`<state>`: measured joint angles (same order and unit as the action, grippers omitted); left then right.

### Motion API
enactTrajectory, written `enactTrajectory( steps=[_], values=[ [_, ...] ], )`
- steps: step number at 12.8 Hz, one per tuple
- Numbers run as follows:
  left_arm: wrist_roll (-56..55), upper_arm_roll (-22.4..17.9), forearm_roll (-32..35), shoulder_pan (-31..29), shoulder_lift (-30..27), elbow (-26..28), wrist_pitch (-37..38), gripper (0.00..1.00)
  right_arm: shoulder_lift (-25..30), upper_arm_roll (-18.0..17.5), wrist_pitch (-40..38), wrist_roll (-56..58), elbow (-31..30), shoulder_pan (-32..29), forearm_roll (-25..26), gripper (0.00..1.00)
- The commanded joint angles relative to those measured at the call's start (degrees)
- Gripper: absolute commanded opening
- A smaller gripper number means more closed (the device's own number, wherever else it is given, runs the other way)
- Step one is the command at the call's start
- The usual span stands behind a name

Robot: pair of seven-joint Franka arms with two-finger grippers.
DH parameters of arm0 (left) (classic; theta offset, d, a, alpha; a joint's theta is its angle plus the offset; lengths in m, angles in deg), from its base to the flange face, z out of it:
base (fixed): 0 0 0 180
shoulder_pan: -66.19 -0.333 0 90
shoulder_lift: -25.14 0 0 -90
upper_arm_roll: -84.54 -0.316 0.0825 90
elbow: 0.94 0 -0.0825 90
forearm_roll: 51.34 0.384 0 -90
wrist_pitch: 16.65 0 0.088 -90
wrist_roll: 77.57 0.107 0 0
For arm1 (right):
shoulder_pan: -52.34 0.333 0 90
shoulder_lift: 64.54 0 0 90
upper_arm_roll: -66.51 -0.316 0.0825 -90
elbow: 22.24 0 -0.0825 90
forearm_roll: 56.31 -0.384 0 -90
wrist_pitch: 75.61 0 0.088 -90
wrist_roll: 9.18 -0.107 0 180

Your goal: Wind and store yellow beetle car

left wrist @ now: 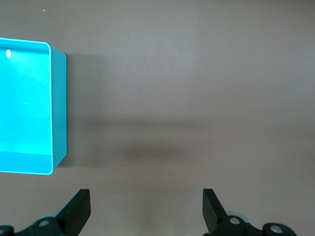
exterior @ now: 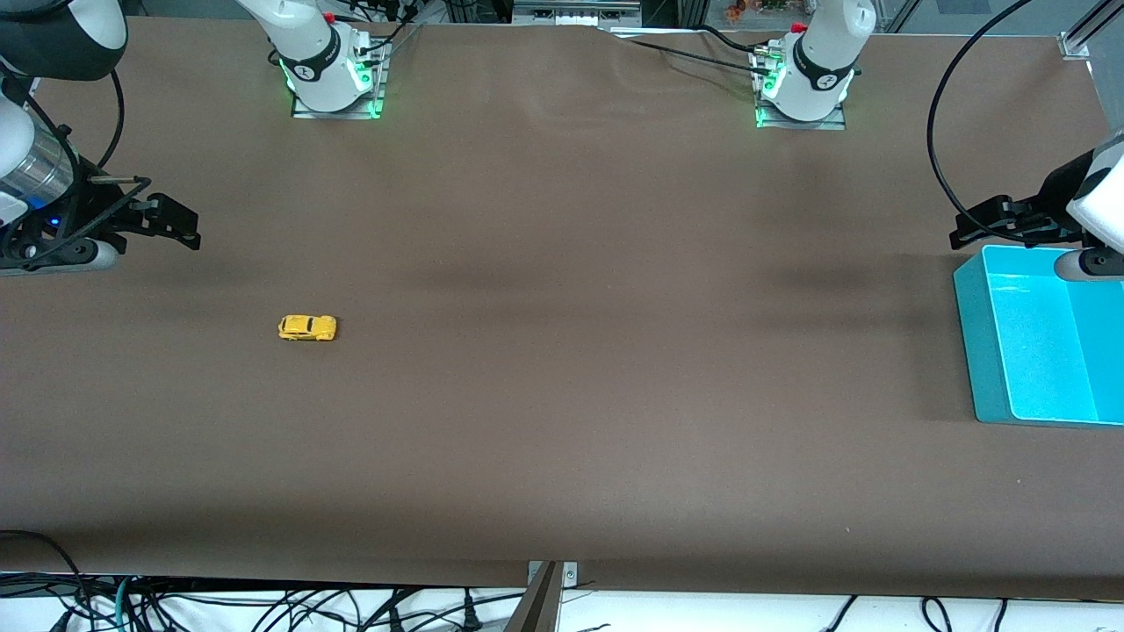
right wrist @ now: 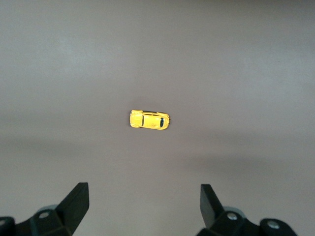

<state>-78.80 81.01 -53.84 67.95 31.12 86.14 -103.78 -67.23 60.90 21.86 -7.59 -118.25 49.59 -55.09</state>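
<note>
My right gripper [right wrist: 142, 206] is hovering with fingers spread over the brown table [exterior: 562, 395], its wrist view alone catching the tiny yellow beetle-shaped toy car [right wrist: 149, 119] standing toward the right arm's end. My left gripper [left wrist: 146, 209], likewise spread, is hanging beside the teal plastic bin [left wrist: 58, 108], which is showing nothing inside.

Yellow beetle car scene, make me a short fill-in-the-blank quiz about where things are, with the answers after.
1. The yellow beetle car sits on its wheels on the ____ table.
2. The teal bin stands toward the ____ arm's end.
3. The right gripper hangs above the table with fingers ____.
4. The left gripper, also open, hangs beside the ____.

Answers: brown; left; open; bin
</note>
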Motion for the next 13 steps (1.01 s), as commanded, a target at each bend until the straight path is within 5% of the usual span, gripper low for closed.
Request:
enactTrajectory(
  steps=[1,13],
  values=[
    [-0.4,0.4,-0.5,-0.4,0.6,-1.2,0.2,1.00,1.0,-0.1,-1.8,-0.8,0.3,0.1,-0.3,1.00],
    [-0.4,0.5,-0.5,-0.1,0.6,-1.2,0.2,1.00,1.0,-0.2,-1.8,3.9,0.0,0.0,-1.1,1.00]
  ],
)
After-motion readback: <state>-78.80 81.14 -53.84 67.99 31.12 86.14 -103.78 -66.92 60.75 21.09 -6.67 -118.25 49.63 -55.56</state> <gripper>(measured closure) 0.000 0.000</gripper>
